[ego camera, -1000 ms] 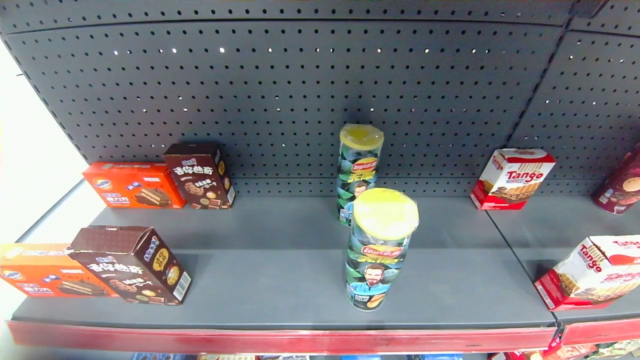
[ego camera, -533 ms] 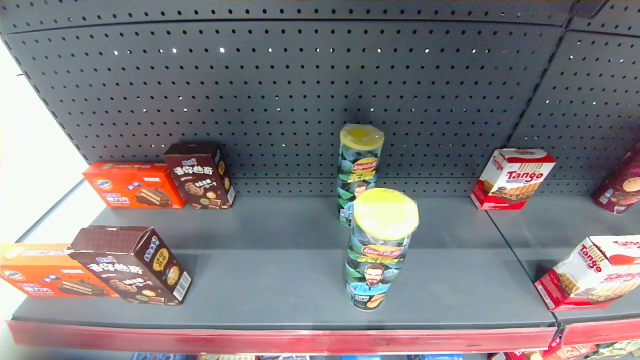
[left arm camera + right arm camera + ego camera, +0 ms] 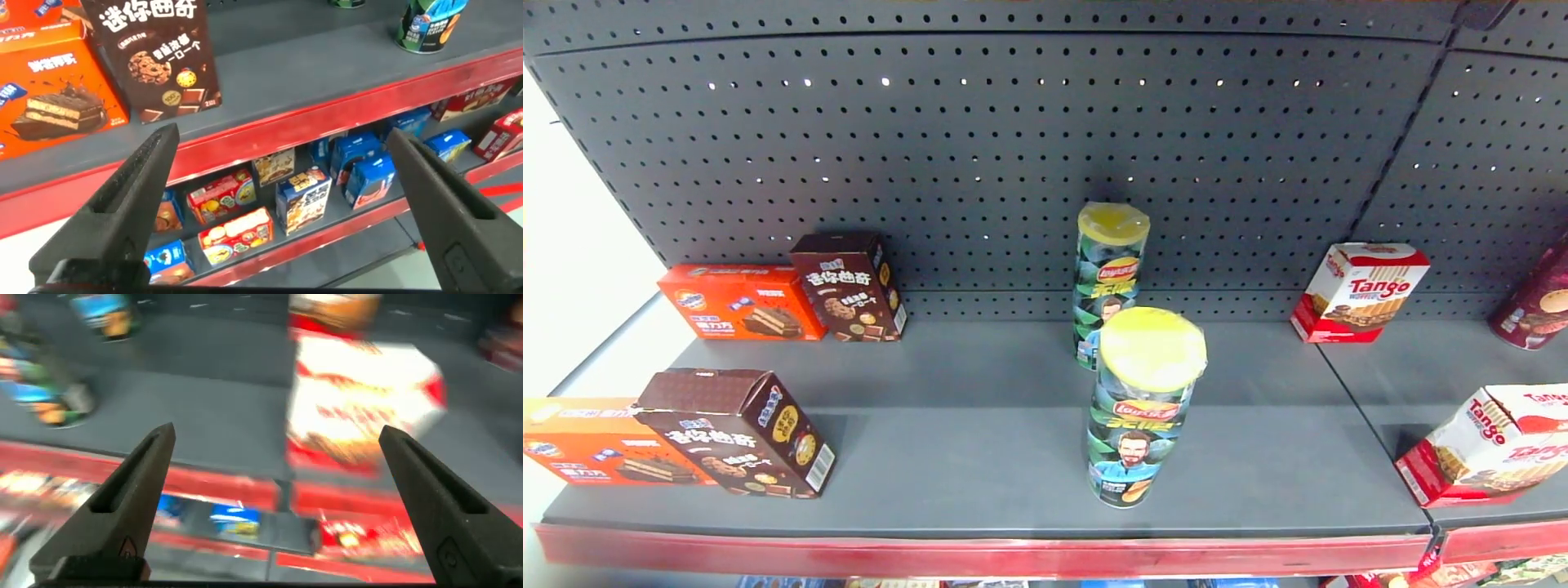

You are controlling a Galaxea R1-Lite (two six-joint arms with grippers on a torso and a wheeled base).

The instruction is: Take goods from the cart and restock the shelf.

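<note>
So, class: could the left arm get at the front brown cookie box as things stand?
Probably yes. The left gripper is open, just off the shelf, with nothing between it and the front brown cookie box. The orange box beside it may crowd one finger.

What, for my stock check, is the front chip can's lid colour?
Yellow lid, clearest in the head view.

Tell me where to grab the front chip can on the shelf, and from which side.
Best guess: grip the front chip can around its round body, about mid-height, coming in from the front edge with jaws level. It stands upright with bare shelf on both sides; the rear can close behind blocks that side.
</note>
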